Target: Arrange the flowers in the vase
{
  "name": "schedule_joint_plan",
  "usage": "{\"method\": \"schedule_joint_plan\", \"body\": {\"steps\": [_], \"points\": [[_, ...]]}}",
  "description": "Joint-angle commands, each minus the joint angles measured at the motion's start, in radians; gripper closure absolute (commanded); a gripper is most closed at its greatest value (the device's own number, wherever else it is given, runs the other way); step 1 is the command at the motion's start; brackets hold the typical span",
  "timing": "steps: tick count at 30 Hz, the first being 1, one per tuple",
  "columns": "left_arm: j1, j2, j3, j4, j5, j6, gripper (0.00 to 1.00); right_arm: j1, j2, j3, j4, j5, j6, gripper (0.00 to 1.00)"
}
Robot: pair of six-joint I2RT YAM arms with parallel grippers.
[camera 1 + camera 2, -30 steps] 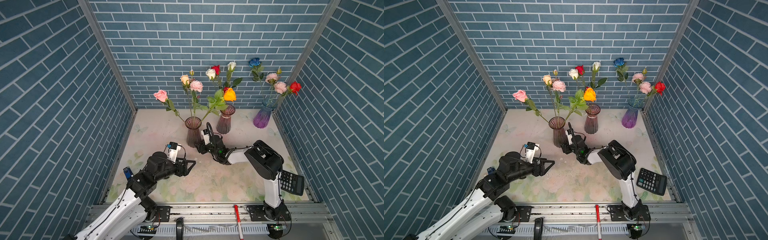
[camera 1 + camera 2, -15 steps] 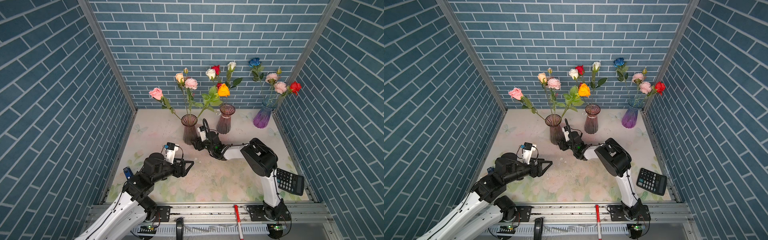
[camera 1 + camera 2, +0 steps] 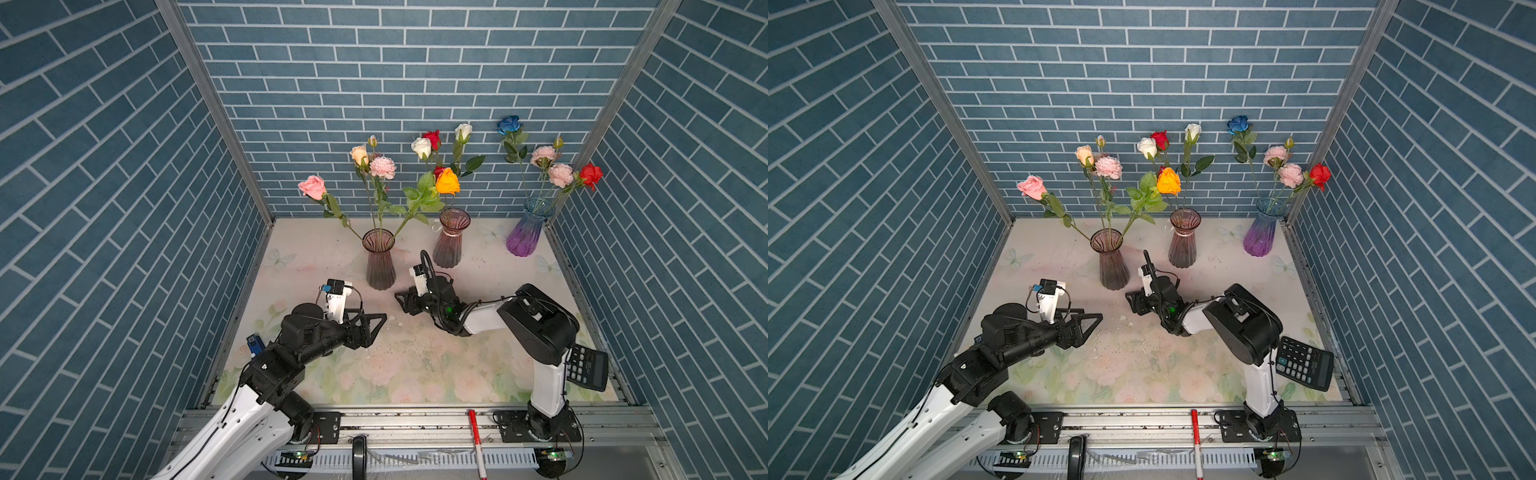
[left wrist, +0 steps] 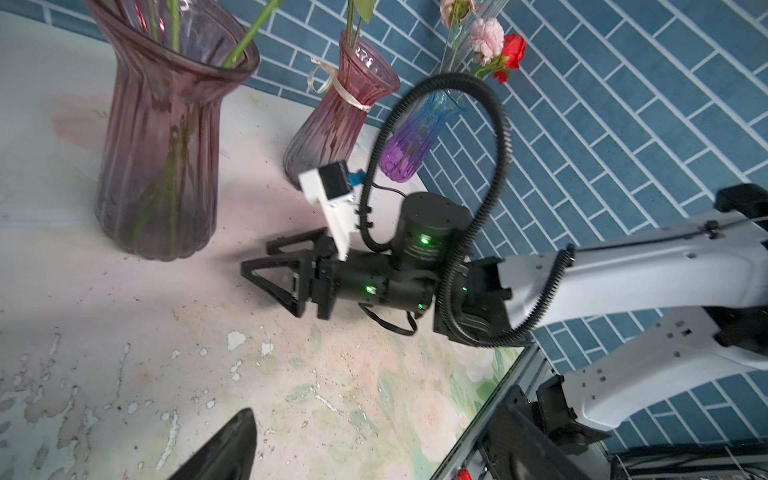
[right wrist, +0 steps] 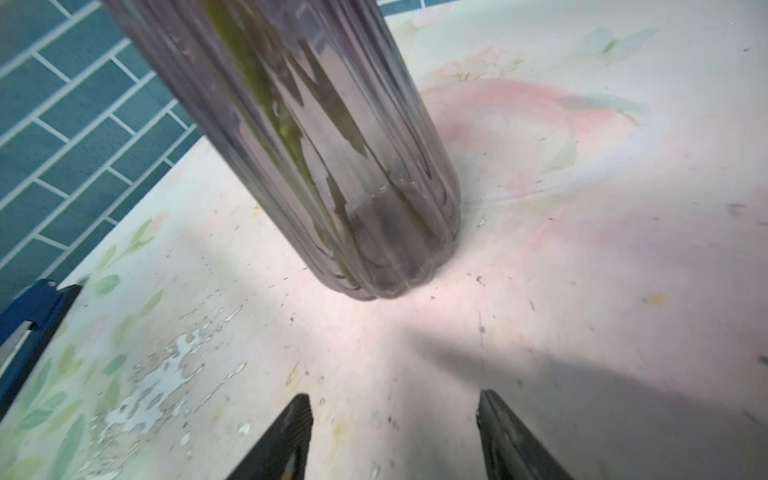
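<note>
**1. Flowers.** In both top views, all the flowers [image 3: 422, 147] stand in three glass vases across the middle of the frame, in front of the back brick wall.
- The dark purple vase [image 3: 379, 262], left of centre, holds a pink rose [image 3: 312, 185], a cream rose [image 3: 359, 154], a pink peony [image 3: 382, 167] and the stem of the orange rose [image 3: 447, 182].
- The pink vase [image 3: 451, 243], at centre, holds white and red roses.
- The blue-to-violet vase [image 3: 527, 232], at right by the side wall, holds a blue rose [image 3: 509, 124], pink peonies and a red rose [image 3: 591, 174].

**2. Right gripper** [image 3: 400, 301]. It sits low over the floral mat [image 3: 415, 365], just right of the dark purple vase's base, and points left. Its jaws stand apart with only mat between them. In the right wrist view both fingertips [image 5: 297, 419] lie at the lower edge. The vase base is above them and is not touched.

**3. Left gripper** [image 3: 376, 318]. It sits below and left of the same vase and points right. Its jaws are spread and hold nothing. The left wrist view shows both fingertips [image 4: 232, 444] at the bottom edge, wide apart.

**4. Other.** A calculator [image 3: 586, 368] lies at the lower right.
</note>
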Motion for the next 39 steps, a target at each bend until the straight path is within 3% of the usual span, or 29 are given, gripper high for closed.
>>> {"method": "schedule_joint_plan", "body": {"steps": [1, 5, 9, 10, 11, 14, 16, 19, 21, 26, 30, 34, 39], "points": [[0.005, -0.003, 0.008, 0.075, -0.131, -0.001, 0.05, -0.028, -0.202, -0.103, 0.06, 0.054, -0.034, 0.34], [0.006, -0.028, -0.058, 0.154, -0.264, -0.01, 0.0, -0.124, -0.524, -0.237, -0.093, 0.132, -0.137, 0.29], [0.008, -0.075, -0.115, 0.192, -0.509, 0.045, 0.0, -0.214, -0.831, -0.278, -0.339, 0.369, -0.317, 0.25], [0.009, -0.08, -0.126, 0.201, -0.592, 0.065, 0.0, -0.243, -0.889, -0.285, -0.378, 0.43, -0.371, 0.09], [0.01, -0.076, -0.134, 0.207, -0.668, 0.085, 0.0, -0.276, -0.932, -0.295, -0.402, 0.484, -0.419, 0.02], [0.019, -0.028, -0.136, 0.218, -0.874, 0.153, 0.0, -0.404, -1.001, -0.343, -0.416, 0.567, -0.45, 0.02], [0.036, 0.023, -0.134, 0.249, -0.937, 0.219, 0.0, -0.496, -1.02, -0.406, -0.35, 0.554, -0.407, 0.02], [0.066, 0.109, -0.157, 0.366, -0.977, 0.354, 0.0, -0.616, -0.967, -0.542, -0.097, 0.468, -0.336, 0.02], [0.098, 0.159, -0.172, 0.431, -0.973, 0.419, 0.0, -0.658, -0.859, -0.587, 0.042, 0.444, -0.363, 0.02], [0.188, 0.232, -0.193, 0.472, -0.919, 0.437, 0.01, -0.716, -0.548, -0.632, 0.39, 0.432, -0.406, 0.02], [0.229, 0.23, -0.237, 0.555, -0.894, 0.441, 0.16, -0.723, -0.441, -0.614, 0.438, 0.435, -0.388, 0.01], [0.272, 0.28, -0.246, 0.585, -0.9, 0.466, 0.01, -0.727, -0.29, -0.616, 0.599, 0.369, -0.422, 0.01], [0.322, 0.358, -0.311, 0.754, -0.901, 0.532, 0.0, -0.736, -0.334, -0.564, 0.439, 0.372, -0.396, 0.02]]}}
